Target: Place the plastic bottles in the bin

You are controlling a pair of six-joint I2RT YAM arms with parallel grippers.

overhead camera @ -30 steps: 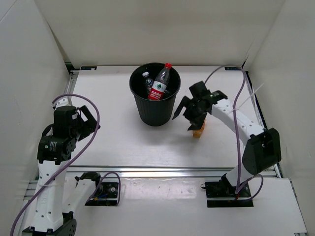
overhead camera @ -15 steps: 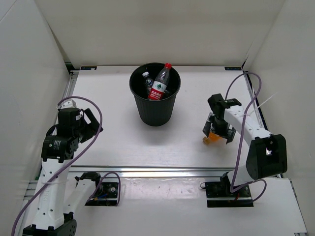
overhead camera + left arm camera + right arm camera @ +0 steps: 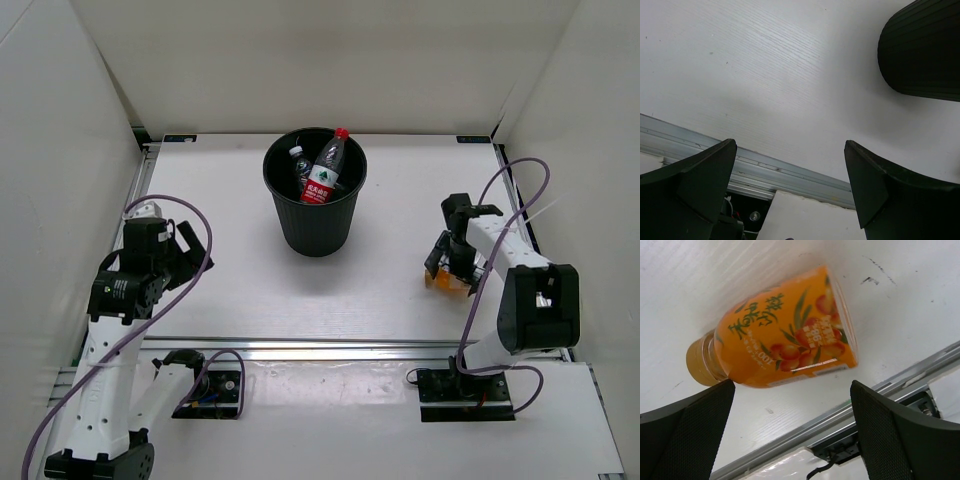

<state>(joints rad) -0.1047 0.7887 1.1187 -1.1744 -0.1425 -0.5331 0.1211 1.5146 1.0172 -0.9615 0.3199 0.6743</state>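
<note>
The black bin (image 3: 314, 215) stands at the middle back of the table. A red-labelled bottle (image 3: 322, 176) and a clear white-capped bottle (image 3: 299, 160) stick up inside it; other bottles are hidden. The short orange bottle (image 3: 785, 342) lies on its side on the table at the right, also showing in the top view (image 3: 438, 281). My right gripper (image 3: 792, 407) is open just above it, the bottle lying just past the fingertips (image 3: 690, 430); it also shows from above (image 3: 448, 266). My left gripper (image 3: 790, 150) is open and empty over the left of the table (image 3: 190, 252), far from the bin (image 3: 922, 50).
White walls enclose the table on three sides. A metal rail (image 3: 330, 349) runs along the near edge, showing in both wrist views (image 3: 770, 167) (image 3: 840, 425). The right wall is close to the right arm (image 3: 535, 300).
My right gripper and the orange bottle have shifted right and nearer, away from the bin toward the right edge. My left arm has drawn back a little.
</note>
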